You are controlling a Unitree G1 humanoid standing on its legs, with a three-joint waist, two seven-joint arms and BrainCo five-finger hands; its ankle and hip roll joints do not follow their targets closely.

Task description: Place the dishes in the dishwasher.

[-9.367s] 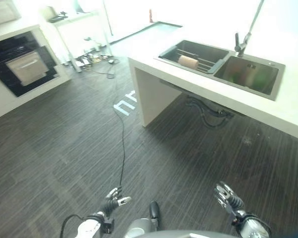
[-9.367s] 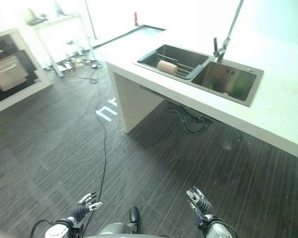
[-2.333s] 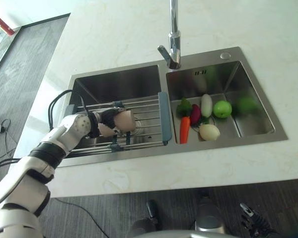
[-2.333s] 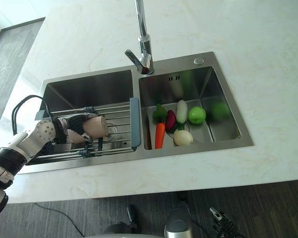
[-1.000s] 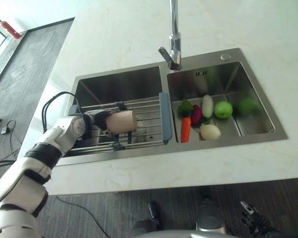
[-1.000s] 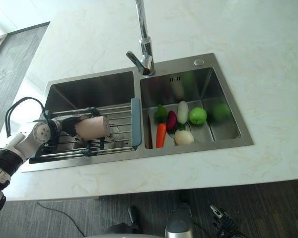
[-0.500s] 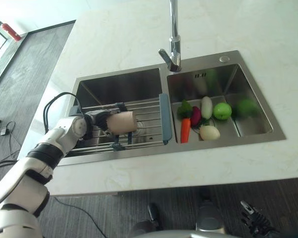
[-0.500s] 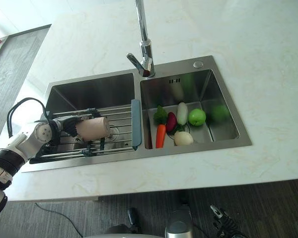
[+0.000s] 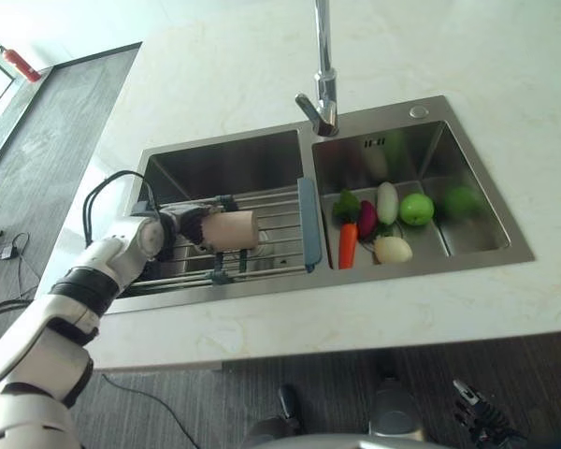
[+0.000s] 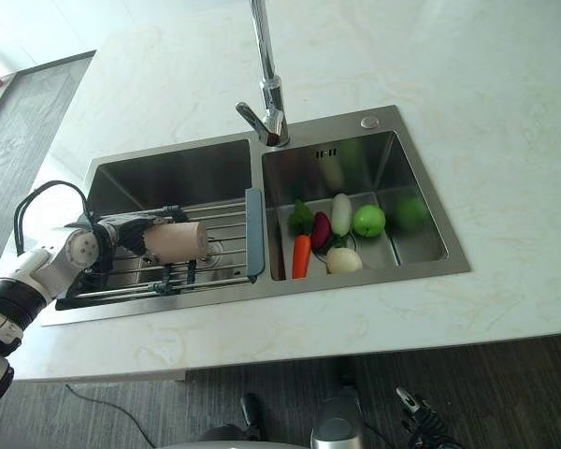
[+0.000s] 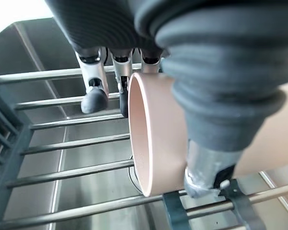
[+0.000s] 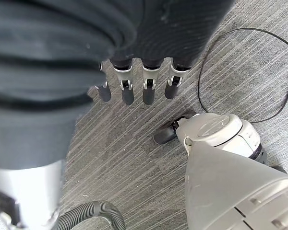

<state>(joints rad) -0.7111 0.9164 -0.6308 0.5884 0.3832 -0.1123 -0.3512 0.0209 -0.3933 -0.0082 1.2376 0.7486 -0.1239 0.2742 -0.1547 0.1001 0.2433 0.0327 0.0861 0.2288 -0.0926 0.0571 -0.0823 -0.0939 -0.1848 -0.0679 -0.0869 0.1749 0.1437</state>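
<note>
Pale marble tabletop surrounds a double sink [image 9: 421, 114], where the left robot hand [image 9: 193, 225] curls fingers [image 11: 93, 94] and thumb round a pink cup [image 9: 229, 229] lying sideways on the wire rack [image 9: 273, 224], apparently to lift it dishwasher-bound, while the right robot hand [image 12: 134, 86] hangs slack.

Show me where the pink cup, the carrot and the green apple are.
pink cup [image 9: 230, 229]: left eye view, on its side wall.
carrot [image 9: 347, 245]: left eye view, middle of its orange body.
green apple [image 10: 368, 220]: right eye view, centre of its top.
</note>
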